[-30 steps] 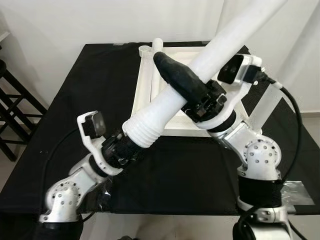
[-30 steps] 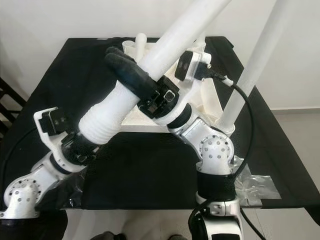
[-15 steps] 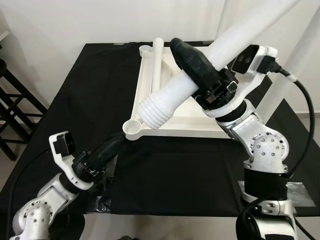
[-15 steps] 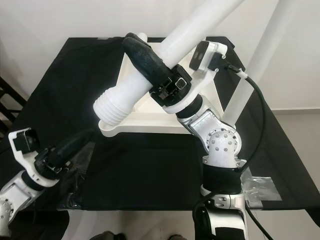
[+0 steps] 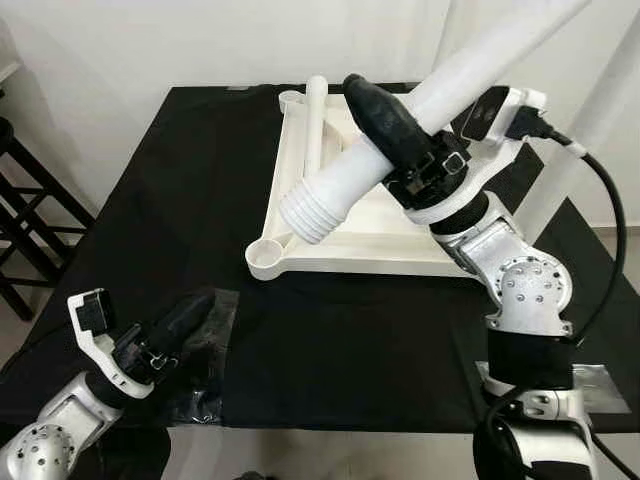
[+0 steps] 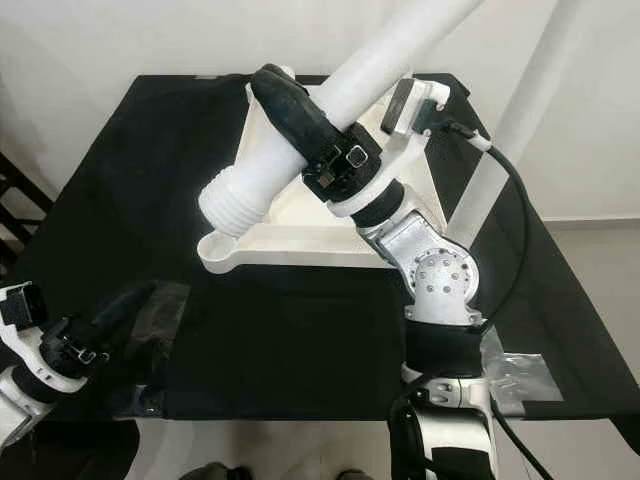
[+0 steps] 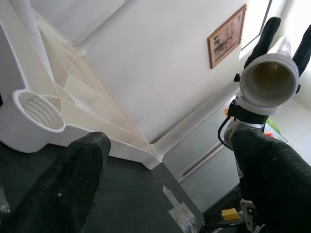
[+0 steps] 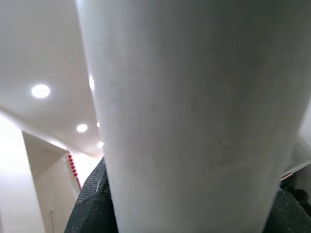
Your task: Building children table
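White plastic makes up everything I am building with: one upturned table top (image 5: 300, 235) lies on the black cloth (image 5: 160, 200) of the work surface, and I count four legs. One leg (image 5: 440, 95) is clamped between the two black fingers (image 5: 385, 115) of my right gripper (image 6: 300, 120), held at a slant above the table top, its ribbed threaded end pointing down toward the round socket (image 5: 266, 256) at the top's near corner, well above it and not touching. A second leg (image 5: 314, 130) lies inside the table top, along its far-left rim, beside another round socket (image 5: 291, 99) at the far corner. A third leg (image 5: 590, 110) stands up from the right side of the table top, behind my right arm, and a fourth at its far-right corner.

My left gripper (image 5: 180, 320) sits well apart from the table top, low at the near-left edge of the cloth, its fingers (image 7: 73, 179) spread and holding nothing. From my left wrist I look between those two fingers at the near socket, ribbed inside, and at the hollow end of the held leg.

One framed picture (image 7: 226, 36) hangs on the wall beyond the table top; whatever is in it is too small to read. I can read no brand, label or writing on any part. Dark stool legs (image 5: 25, 215) stand to the left of the cloth. A patch of clear tape (image 6: 515, 375) lies on the near-right edge of the cloth.
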You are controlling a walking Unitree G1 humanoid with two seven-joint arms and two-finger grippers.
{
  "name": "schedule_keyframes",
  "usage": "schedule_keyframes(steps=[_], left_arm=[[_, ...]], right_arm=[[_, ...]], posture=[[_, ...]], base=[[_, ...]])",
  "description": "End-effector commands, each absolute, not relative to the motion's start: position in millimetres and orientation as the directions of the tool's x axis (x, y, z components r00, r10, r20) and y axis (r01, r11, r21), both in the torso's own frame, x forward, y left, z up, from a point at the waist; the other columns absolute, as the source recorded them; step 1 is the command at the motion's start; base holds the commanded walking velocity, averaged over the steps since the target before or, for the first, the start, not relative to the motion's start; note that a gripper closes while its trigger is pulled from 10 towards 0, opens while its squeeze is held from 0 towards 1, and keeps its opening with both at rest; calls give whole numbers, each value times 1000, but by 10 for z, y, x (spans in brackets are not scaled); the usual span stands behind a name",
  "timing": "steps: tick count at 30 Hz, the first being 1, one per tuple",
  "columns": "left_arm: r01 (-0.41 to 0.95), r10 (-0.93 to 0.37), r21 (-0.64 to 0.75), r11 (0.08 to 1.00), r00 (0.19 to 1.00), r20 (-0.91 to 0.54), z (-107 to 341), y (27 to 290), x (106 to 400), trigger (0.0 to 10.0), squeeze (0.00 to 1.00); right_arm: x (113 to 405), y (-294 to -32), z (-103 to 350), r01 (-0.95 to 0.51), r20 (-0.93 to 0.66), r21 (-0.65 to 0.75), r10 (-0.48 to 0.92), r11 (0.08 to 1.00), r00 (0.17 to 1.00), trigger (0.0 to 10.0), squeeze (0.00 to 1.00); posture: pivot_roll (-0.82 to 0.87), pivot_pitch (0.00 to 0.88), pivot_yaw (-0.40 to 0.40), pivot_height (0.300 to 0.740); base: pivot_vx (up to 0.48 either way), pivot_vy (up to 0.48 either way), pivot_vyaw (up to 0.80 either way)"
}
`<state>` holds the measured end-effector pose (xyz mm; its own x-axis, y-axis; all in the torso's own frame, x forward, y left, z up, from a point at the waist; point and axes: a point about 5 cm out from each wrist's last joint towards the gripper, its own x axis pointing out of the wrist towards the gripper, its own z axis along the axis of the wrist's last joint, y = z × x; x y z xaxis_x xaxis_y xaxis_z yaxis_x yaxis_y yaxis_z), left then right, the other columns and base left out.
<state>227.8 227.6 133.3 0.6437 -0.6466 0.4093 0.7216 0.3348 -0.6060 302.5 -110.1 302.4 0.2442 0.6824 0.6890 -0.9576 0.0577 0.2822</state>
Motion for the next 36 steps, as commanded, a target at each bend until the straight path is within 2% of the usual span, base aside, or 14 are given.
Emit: schedule_keyframes(steps=[1, 4, 7, 8, 9, 10, 11, 15, 16, 19, 25, 30, 33, 36], left_arm=[[720, -651, -597, 354, 648, 395, 1326, 2330, 2259, 10000, 1000], [715, -650, -598, 363, 654, 388, 1312, 2335, 2256, 10000, 1000], [669, -611, -593, 447, 713, 344, 1246, 2379, 2288, 10000, 1000], [631, -578, -580, 516, 756, 308, 1218, 2403, 2346, 10000, 1000], [577, -527, -571, 584, 804, 274, 1198, 2434, 2425, 10000, 1000], [539, -491, -565, 625, 834, 252, 1187, 2454, 2477, 10000, 1000], [473, -432, -566, 675, 876, 215, 1174, 2482, 2561, 10000, 278], [398, -368, -572, 717, 913, 175, 1162, 2509, 2648, 10000, 278], [360, -315, -566, 741, 932, 181, 1252, 2459, 2749, 10000, 0], [313, -242, -534, 785, 949, 200, 1472, 2309, 2917, 10000, 0], [313, -235, -404, 860, 944, 230, 1733, 1973, 3067, 10000, 0], [208, -149, -375, 904, 972, 180, 1768, 1786, 3153, 10000, 0], [237, -193, -374, 897, 970, 150, 1741, 1665, 3156, 10000, 0], [232, -196, -298, 926, 970, 146, 1728, 1486, 3181, 10000, 0]], right_arm=[[3082, -1118, 3069, -955, 694, 275, 666, 106, 274, 0, 0], [3118, -1130, 3064, -949, 691, 285, 657, 134, 301, 0, 0], [3236, -1159, 3038, -915, 652, 306, 643, 263, 403, 0, 0], [3276, -1147, 3012, -899, 621, 304, 650, 316, 438, 0, 0], [3311, -1125, 2974, -881, 584, 298, 659, 368, 473, 7294, 0], [3331, -1109, 2949, -869, 560, 292, 665, 400, 494, 7294, 0], [3353, -1080, 2908, -853, 527, 269, 672, 448, 519, 10000, 0], [3374, -1044, 2865, -836, 498, 233, 678, 496, 541, 10000, 0], [3365, -954, 2780, -820, 421, 130, 718, 557, 555, 10000, 0], [3300, -797, 2629, -806, 306, -58, 779, 588, 547, 10000, 0], [3267, -776, 2593, -789, 281, -131, 786, 600, 551, 10000, 0], [3289, -817, 2551, -747, 271, -131, 748, 652, 605, 10000, 0], [3285, -837, 2537, -730, 280, -123, 729, 672, 624, 10000, 0], [3263, -869, 2480, -697, 290, -103, 691, 710, 662, 10000, 0]], posture=[[9, 103, 19, 740], [12, 101, 16, 740], [12, 98, 13, 740], [12, 97, 12, 740], [12, 97, 12, 740], [12, 97, 12, 740], [13, 96, 12, 740], [13, 96, 12, 740], [11, 96, 12, 740], [11, 97, 13, 740], [6, 108, 10, 740], [-24, 116, 5, 740], [-38, 122, 4, 740], [-37, 126, 10, 740]], base=[[0, 0, 0], [0, 0, 0], [0, 0, 0], [0, 0, 0], [0, 0, 0], [0, 0, 0], [0, 0, 0], [0, 0, 0], [0, 0, 0], [0, 0, 0], [0, 0, 0], [0, 0, 0], [0, 0, 0], [0, 0, 0]])
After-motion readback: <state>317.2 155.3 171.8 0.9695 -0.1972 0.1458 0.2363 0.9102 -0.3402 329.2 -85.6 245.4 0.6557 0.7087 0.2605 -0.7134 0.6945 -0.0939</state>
